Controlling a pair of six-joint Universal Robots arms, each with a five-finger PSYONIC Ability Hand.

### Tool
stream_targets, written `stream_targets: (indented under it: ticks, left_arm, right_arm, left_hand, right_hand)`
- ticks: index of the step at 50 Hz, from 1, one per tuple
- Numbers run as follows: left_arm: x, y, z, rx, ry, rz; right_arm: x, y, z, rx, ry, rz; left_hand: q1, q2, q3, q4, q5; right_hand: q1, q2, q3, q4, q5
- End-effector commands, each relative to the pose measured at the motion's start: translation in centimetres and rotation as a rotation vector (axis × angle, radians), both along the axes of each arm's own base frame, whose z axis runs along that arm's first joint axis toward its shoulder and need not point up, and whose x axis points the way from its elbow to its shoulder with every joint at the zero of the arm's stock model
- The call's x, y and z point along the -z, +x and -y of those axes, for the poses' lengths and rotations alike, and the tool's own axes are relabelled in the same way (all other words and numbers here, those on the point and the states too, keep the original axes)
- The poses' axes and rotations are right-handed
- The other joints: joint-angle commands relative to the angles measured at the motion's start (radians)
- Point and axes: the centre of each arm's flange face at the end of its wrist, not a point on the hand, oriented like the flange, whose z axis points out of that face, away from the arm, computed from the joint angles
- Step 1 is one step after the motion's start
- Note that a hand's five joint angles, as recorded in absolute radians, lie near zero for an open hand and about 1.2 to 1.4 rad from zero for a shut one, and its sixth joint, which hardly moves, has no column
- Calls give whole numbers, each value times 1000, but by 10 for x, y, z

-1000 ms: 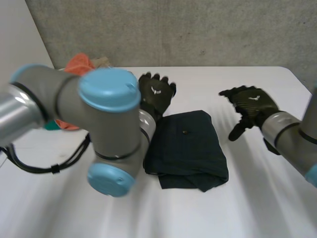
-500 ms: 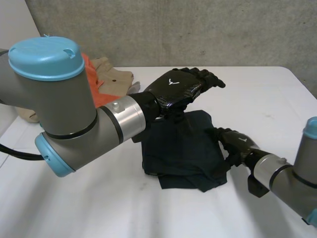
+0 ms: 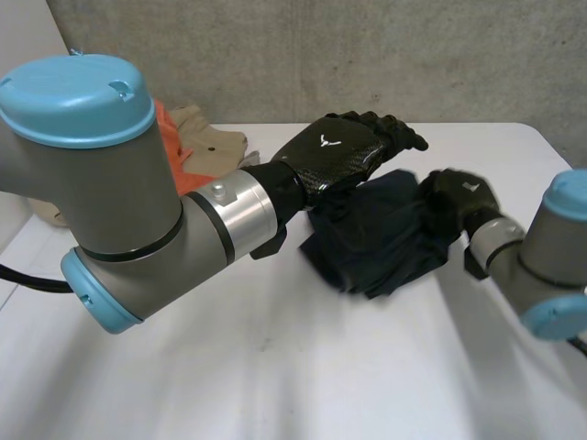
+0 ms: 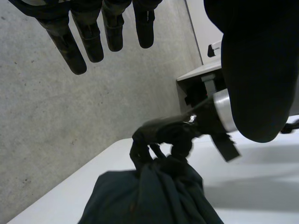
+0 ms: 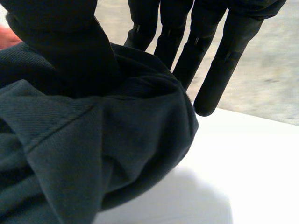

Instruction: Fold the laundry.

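The dark blue-green folded cloth garment (image 3: 376, 243) is one plain, deep shade all over; in the right wrist view its seam is the same colour as the fabric. The left hand (image 3: 344, 156) is glossy black, with a fine carbon-weave check across its back and a small white emblem. The right hand (image 3: 459, 194) is black too and bears a similar white mark. The left arm (image 3: 110, 202) and the right arm (image 3: 550, 266) are grey with light-blue caps and silver wrist bands. The smooth white table (image 3: 275, 367) is plain. Near its far left corner lie a crumpled orange cloth (image 3: 167, 128) and a crumpled beige cloth (image 3: 209, 139). The rough concrete wall (image 3: 275, 55) is mottled grey.
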Motion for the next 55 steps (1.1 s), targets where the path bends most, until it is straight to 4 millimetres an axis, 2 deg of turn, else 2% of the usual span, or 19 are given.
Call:
stream_targets:
  ticks: [1,2,5,13,18,26,27,29,32,36,39,40,43,44,47,48,51,52,55]
  left_arm:
    - [-4,1,0,-12,-10,-7]
    - [-8,1,0,-15,-17,-13]
    - [-14,3,-1,-17,-28,-24]
    - [-20,1,1,-20,-53,-45]
    - [-20,1,2,-25,-53,-46]
    - [-15,-1,3,-25,-44,-39]
    - [-15,-1,3,-25,-45,-40]
    - [-14,-1,3,-25,-42,-38]
    - [-15,-1,3,-26,-44,-39]
    - [-18,1,4,-40,-49,-43]
    - [-20,3,6,-75,-54,-47]
    - [-21,5,9,-98,-55,-48]
    - [-28,8,14,-147,-71,-63]
    - [-32,11,18,-187,-82,-74]
    - [-38,20,32,-274,-105,-91]
    - [-42,29,46,-349,-122,-106]
    - [-46,50,75,-478,-145,-116]
    - [-44,68,96,-568,-162,-101]
    - [-35,92,125,-679,-202,-38]
  right_arm:
    - [10,-46,72,164,14,-11]
    - [14,-65,90,217,12,-14]
    - [16,-98,118,296,-16,-10]
    - [7,-156,169,436,-146,1]
    - [15,-195,183,511,-118,-6]
    - [21,-219,187,540,-123,-8]
    - [22,-219,187,540,-122,-8]
    - [23,-222,187,550,-119,-8]
    - [22,-225,186,563,-116,-11]
    - [-1,-217,180,574,-136,-78]
    - [-29,-202,171,538,-207,-219]
    - [-46,-191,163,505,-259,-292]
    - [-68,-175,148,437,-343,-396]
    - [-76,-164,135,369,-389,-452]
    - [-81,-138,111,248,-434,-499]
    - [-79,-117,93,154,-443,-508]
    - [-74,-86,62,12,-435,-503]
    - [-68,-69,42,-71,-413,-491]
    - [-58,-53,14,-162,-372,-476]
  left_hand:
    - [19,24,18,27,30]
    - [19,24,18,27,30]
    - [19,24,18,27,30]
    - [19,24,18,27,30]
    - [22,27,21,30,33]
    - [22,27,21,30,33]
    - [19,24,18,27,30]
    - [19,24,18,27,30]
    - [22,26,20,30,33]
    - [22,27,21,30,33]
    - [22,27,21,30,33]
    - [22,27,21,30,33]
    - [22,27,21,30,33]
    - [19,24,18,27,30]
    - [22,26,20,30,33]
    - [22,27,21,30,33]
    - [19,24,18,27,30]
    - [19,24,18,27,30]
    - [13,18,12,22,24]
  right_hand:
    - [305,243,288,201,277]
    - [305,243,288,201,277]
    - [305,243,288,201,277]
    - [305,243,288,201,277]
    - [305,243,288,201,277]
    - [305,243,288,201,277]
    - [50,-12,33,-54,23]
    - [-917,-979,-934,-1021,-944]
    - [-917,-979,-934,-1021,-944]
    - [-917,-979,-934,-1021,-944]
    - [-917,-979,-934,-1021,-944]
    - [-917,-979,-934,-1021,-944]
    - [-917,-979,-934,-1021,-944]
    - [-917,-979,-934,-1021,-944]
    - [-917,-979,-934,-1021,-944]
    - [-917,-979,-934,-1021,-944]
    - [-917,-979,-934,-1021,-944]
    - [-917,-979,-934,-1021,-944]
    - [-917,-979,-934,-1021,-944]
